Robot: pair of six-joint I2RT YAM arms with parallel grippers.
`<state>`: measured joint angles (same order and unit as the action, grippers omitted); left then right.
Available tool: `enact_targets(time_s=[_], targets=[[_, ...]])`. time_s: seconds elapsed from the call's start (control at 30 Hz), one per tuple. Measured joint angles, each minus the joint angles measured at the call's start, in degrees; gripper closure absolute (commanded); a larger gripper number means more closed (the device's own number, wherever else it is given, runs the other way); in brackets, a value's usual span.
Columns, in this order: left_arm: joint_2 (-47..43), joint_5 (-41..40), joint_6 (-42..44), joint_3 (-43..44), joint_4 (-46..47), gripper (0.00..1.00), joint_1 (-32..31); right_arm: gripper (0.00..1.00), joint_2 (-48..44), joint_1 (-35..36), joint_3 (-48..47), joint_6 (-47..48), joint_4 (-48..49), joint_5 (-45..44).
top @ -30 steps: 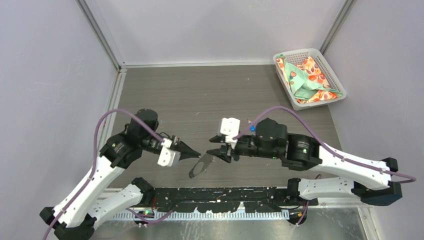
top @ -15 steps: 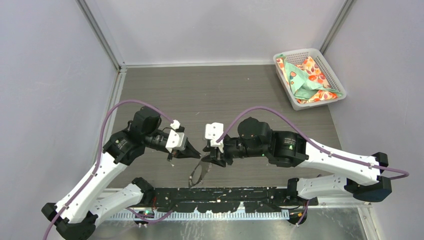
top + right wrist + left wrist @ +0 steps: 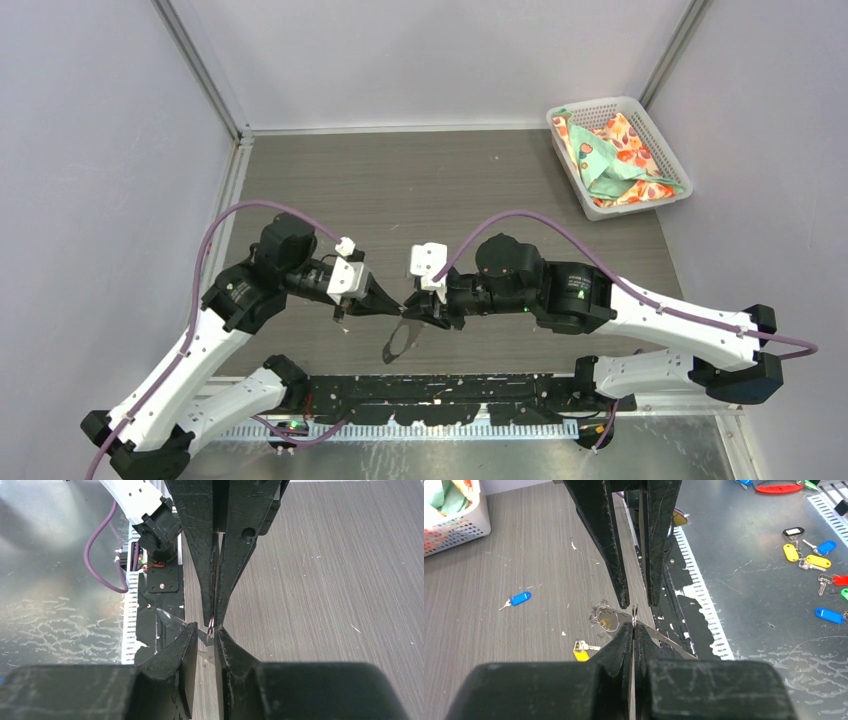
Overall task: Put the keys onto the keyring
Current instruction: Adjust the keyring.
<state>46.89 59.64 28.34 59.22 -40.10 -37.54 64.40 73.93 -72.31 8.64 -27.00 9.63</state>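
The keyring is a thin grey loop that hangs from my left gripper well above the table. My left gripper is shut on its cord; the loop trails beyond the tips. My right gripper faces it tip to tip, open by a narrow gap. In the right wrist view my right gripper straddles a strip of the keyring. The yellow-headed key and the blue-headed key lie on the table, both hidden in the top view.
A white basket with patterned cloth stands at the back right. A black perforated strip runs along the table's near edge. Several loose coloured keys lie on the metal surface beyond that edge.
My right gripper has moved left up to the left gripper's tips and its jaws have narrowed. My left wrist has turned. The keyring still hangs between them.
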Motion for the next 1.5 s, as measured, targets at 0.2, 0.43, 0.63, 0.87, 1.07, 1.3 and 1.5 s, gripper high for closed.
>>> enact_targets(time_s=[0.2, 0.43, 0.63, 0.87, 1.07, 1.3, 1.5], targets=[[-0.20, 0.46, -1.07, 0.00, 0.50, 1.00, 0.00, 0.80, 0.52, 0.00, 0.00, -0.44, 0.09, -0.09], [-0.55, 1.07, -1.42, 0.00, 0.66, 1.00, 0.04, 0.99, 1.11, 0.00, 0.44, -1.44, 1.90, -1.11], [-0.90, 1.03, -1.64, 0.00, 0.42, 0.98, 0.04, 0.99, 1.09, 0.00, 0.68, -1.68, 2.29, -1.20], [-1.81, 1.18, -7.76, -0.44, 3.96, 0.63, 0.04, 0.99, -1.44, -0.83, 4.57, -3.28, 6.69, -1.11], [-6.01, 1.36, -16.85, -4.61, 11.56, 0.62, 0.04, 0.99, -8.96, -1.70, 17.16, -7.82, 19.89, -0.90], [-9.90, -2.25, -26.80, -11.67, 19.37, 0.65, 0.04, 0.99, -12.04, -1.79, 22.69, -11.06, 29.88, 0.83], [-10.03, -5.73, -30.64, -12.28, 23.65, 0.73, 0.04, 0.99, -12.39, -1.79, 23.71, -12.17, 33.81, 2.19]])
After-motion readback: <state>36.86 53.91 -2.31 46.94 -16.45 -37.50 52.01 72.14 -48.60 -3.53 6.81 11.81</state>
